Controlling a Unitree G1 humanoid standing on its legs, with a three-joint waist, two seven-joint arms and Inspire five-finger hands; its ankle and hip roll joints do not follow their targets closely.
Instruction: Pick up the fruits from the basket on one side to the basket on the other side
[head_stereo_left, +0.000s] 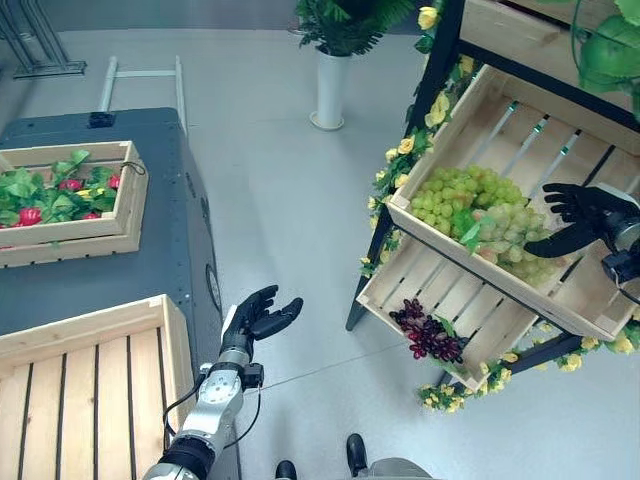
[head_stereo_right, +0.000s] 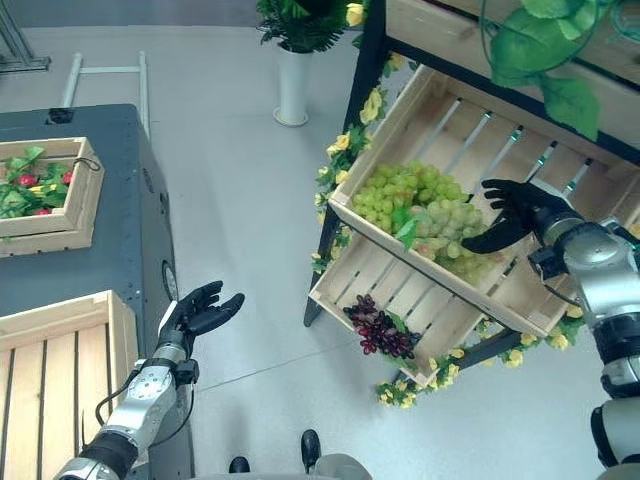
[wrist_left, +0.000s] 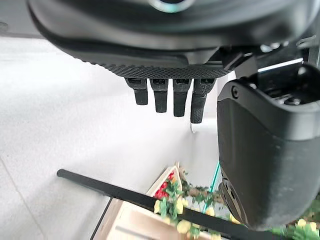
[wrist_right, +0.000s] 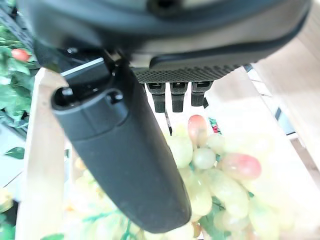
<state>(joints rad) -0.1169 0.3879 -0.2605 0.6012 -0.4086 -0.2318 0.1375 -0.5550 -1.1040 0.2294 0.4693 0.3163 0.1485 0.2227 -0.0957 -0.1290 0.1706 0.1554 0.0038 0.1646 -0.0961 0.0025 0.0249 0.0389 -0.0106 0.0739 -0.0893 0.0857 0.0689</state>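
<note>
Left eye view: my right hand (head_stereo_left: 585, 215) was spread open over the pale green grape bunch (head_stereo_left: 480, 215) in the slatted wooden crate (head_stereo_left: 560, 300), right of frame, gripping nothing. The empty slatted wooden box (head_stereo_left: 90, 385), lower left, had received no fruit.

Left wrist view: my left hand (wrist_left: 170, 97) hung relaxed and open, empty.

The right hand (head_stereo_left: 575, 215) reaches with fingers spread over the green grapes (head_stereo_left: 480, 215) heaped in the tilted upper crate (head_stereo_left: 470, 105) of the flower-trimmed shelf, its fingers just above the pale end of the heap, while a dark purple bunch (head_stereo_left: 428, 333) lies in the lower crate (head_stereo_left: 400, 275). The left hand (head_stereo_left: 255, 318) hangs open over the floor beside the dark desk (head_stereo_left: 150, 250). On the desk sit an empty slatted crate (head_stereo_left: 90, 385) and, farther back, a crate of leaves and red fruit (head_stereo_left: 125, 215); a white vase (head_stereo_left: 329, 90) stands on the floor beyond.
</note>
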